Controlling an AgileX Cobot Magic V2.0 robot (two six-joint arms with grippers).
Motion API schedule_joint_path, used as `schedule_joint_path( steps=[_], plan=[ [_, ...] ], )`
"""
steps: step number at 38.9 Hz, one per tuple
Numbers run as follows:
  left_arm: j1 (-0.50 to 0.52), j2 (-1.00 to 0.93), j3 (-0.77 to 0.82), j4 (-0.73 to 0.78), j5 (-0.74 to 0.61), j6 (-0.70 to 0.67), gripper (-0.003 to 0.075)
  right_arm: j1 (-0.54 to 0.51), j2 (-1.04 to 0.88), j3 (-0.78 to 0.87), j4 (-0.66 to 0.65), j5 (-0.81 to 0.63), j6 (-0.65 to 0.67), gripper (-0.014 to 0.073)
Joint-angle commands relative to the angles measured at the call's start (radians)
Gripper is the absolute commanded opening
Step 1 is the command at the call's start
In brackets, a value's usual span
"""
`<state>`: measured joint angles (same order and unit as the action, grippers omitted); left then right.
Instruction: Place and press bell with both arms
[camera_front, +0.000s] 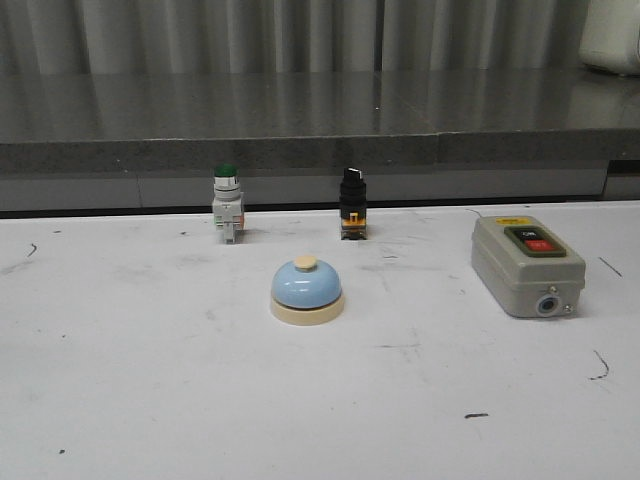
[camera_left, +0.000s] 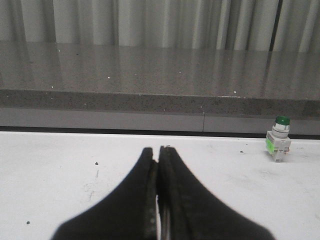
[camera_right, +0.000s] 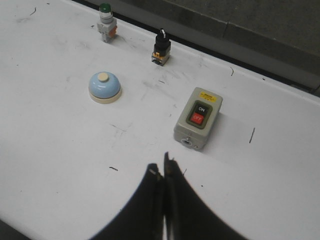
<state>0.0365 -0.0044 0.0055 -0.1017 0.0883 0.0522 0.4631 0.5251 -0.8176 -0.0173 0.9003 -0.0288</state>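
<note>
The light-blue bell (camera_front: 307, 290) with cream base and cream button stands upright on the white table (camera_front: 150, 400), in the middle. It also shows in the right wrist view (camera_right: 104, 87). Neither gripper shows in the front view. My left gripper (camera_left: 158, 150) is shut and empty, low over the table, well left of the green-capped button; the bell is out of its view. My right gripper (camera_right: 161, 170) is shut and empty, above the table near its front, near the grey switch box and well apart from the bell.
A green-capped push button (camera_front: 227, 203) and a black selector switch (camera_front: 352, 203) stand at the table's back edge. A grey switch box (camera_front: 525, 264) with red and black buttons lies at the right. A dark grey counter (camera_front: 300, 120) runs behind the table.
</note>
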Motion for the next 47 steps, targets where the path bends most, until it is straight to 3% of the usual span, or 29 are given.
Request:
schedule_joint_path(
  steps=[1, 47],
  plan=[
    [-0.001, -0.017, 0.023, -0.012, -0.098, -0.009, -0.0020, -0.004, 0.003, -0.024, -0.004, -0.067, 0.001, -0.0069],
    [-0.064, -0.017, 0.023, -0.012, -0.113, -0.009, -0.0020, -0.004, 0.003, -0.024, -0.004, -0.067, 0.001, -0.0069]
  ],
)
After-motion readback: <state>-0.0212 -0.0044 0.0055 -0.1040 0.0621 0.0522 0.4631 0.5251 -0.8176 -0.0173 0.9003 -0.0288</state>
